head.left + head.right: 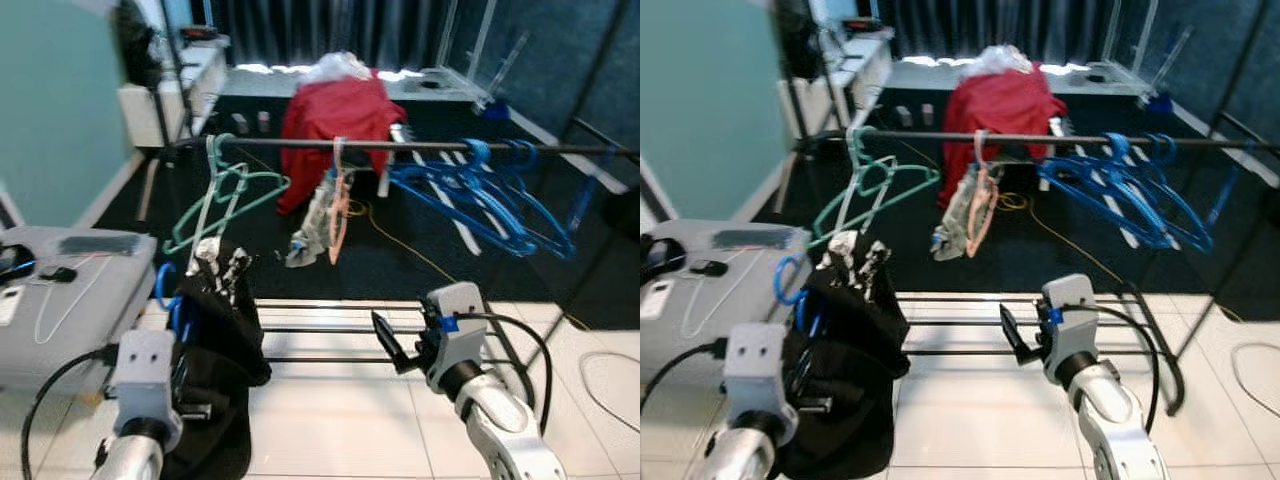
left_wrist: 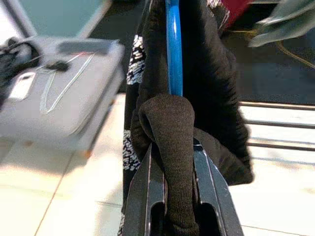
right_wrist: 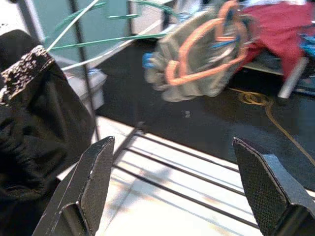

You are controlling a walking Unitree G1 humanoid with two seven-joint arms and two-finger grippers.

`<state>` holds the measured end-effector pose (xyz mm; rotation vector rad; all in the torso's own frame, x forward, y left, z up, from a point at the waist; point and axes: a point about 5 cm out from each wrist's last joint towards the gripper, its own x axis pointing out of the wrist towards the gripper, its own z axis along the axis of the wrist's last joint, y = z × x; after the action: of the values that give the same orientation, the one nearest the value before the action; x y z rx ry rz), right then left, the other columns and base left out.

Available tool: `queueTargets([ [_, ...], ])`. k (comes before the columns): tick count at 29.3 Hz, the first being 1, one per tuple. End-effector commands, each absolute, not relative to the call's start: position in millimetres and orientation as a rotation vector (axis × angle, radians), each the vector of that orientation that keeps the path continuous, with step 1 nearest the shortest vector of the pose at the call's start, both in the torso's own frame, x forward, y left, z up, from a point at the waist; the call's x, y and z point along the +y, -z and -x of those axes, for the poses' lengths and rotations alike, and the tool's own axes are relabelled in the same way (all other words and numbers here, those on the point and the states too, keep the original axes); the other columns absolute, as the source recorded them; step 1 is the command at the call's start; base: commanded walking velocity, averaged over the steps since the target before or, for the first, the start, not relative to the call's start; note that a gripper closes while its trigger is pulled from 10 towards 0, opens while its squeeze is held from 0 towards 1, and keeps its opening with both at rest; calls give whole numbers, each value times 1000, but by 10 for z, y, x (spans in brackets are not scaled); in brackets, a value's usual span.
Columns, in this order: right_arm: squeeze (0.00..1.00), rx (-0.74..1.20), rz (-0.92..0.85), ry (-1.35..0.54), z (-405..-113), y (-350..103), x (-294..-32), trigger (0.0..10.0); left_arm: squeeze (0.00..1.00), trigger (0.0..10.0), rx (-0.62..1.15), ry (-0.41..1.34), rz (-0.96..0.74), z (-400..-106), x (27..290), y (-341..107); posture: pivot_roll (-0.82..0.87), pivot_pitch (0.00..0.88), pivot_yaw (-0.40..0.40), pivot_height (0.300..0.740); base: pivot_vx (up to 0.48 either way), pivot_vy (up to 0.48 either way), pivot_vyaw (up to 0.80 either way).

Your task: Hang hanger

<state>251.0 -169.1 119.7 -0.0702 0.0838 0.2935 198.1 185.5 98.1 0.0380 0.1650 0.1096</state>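
Blue hanger (image 2: 173, 49) upright under black garment (image 2: 211, 88), pinched in left hand (image 2: 173, 162); right hand (image 3: 174, 191) wide.

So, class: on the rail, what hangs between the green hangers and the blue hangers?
An orange hanger carrying a grey garment, seen in both eye views, on the rail.

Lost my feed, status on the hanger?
Left end effector shut on blue hanger with black garment. Right end effector open. Rail ahead, crowded.
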Motion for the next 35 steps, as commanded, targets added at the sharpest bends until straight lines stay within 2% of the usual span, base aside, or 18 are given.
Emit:
queueTargets([
  [1,0,87,20,-268,-2484,-1205,-1769,10000,0,10000,72,-85,1,-1981,1815,-1099,47,0,-57,740,0,0,788],
  [11,0,86,-64,-291,-2452,-1195,-1753,10000,0,10000,23,-66,51,-1932,1778,-1159,71,0,-65,740,0,0,784],
  [23,0,92,-64,-319,-2351,-1193,-1674,10000,0,10000,24,-2,156,-1839,1733,-1181,66,0,-59,740,0,0,757],
  [35,0,102,-96,-344,-2306,-1221,-1668,10000,0,10000,22,24,165,-1797,1716,-1210,71,17,-66,740,0,0,756],
])
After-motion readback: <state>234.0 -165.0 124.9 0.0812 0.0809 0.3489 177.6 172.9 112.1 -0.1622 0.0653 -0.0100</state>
